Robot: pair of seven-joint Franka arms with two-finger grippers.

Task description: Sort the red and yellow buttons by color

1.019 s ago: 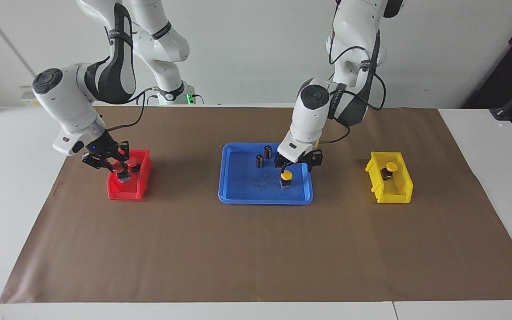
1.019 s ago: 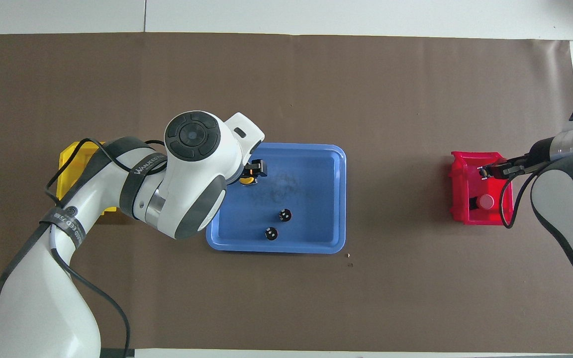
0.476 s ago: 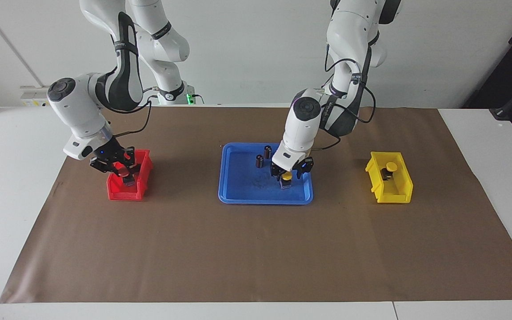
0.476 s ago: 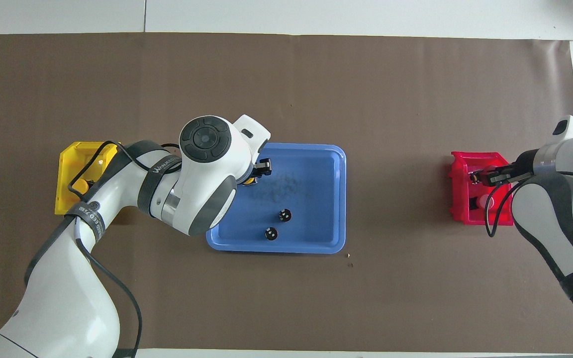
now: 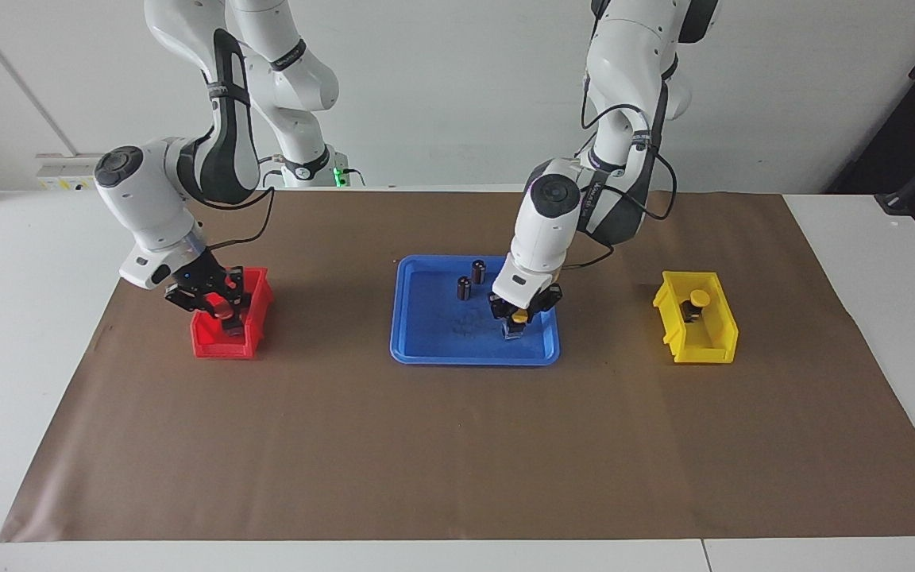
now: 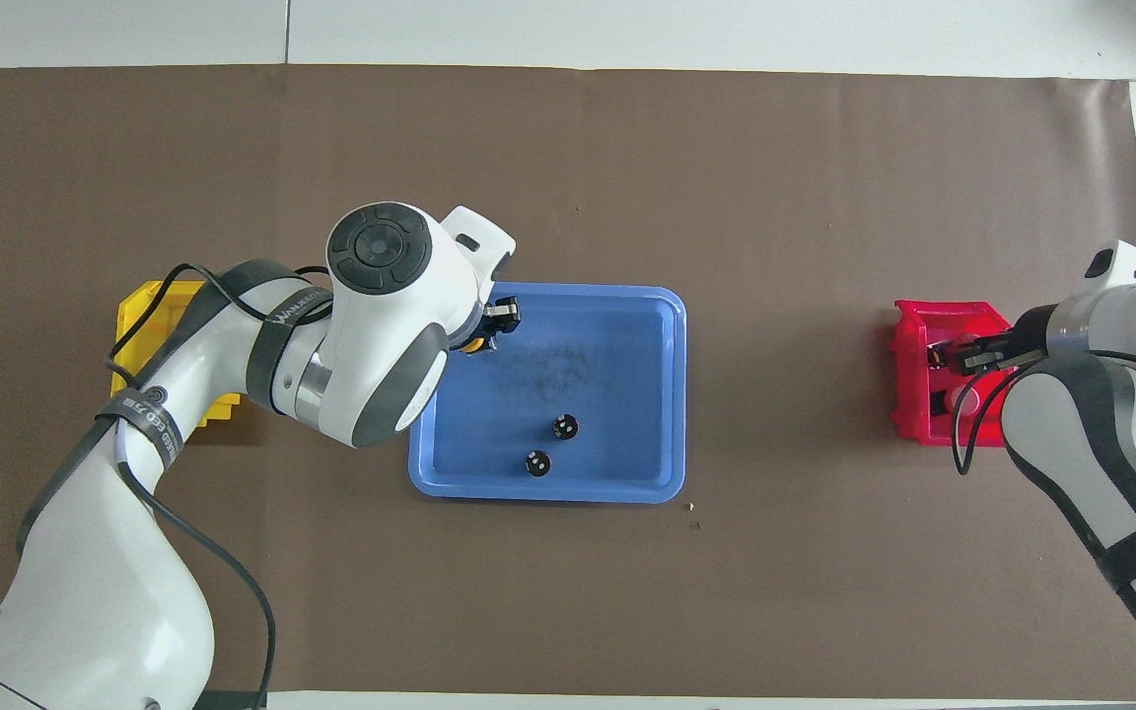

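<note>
Left gripper [image 5: 520,313] dropped, clamped yellow button [image 5: 519,317] in blue tray [image 5: 426,349]. Right gripper [image 5: 219,306] in red bin [image 5: 223,343], grip on red button [image 5: 224,311] unclear. Risk: domed cap slipping during lift.

A sheet [image 5: 457,445] covers the bench [image 5: 21,318]. On it, three containers sit in a row across the bench: a tray [image 5: 426,349] in the middle, one bin [image 5: 223,342] toward the right arm's end, another bin [image 5: 704,345] toward the left arm's end. In the tray, two cylinders [image 5: 471,280] stand side by side at the edge nearer the robots; a button [image 5: 515,322] sits farther from the robots, toward the left arm's end. One button [image 5: 696,303] rests in the bin at the left arm's end. At least one button [image 5: 223,310] lies in the bin at the right arm's end.
</note>
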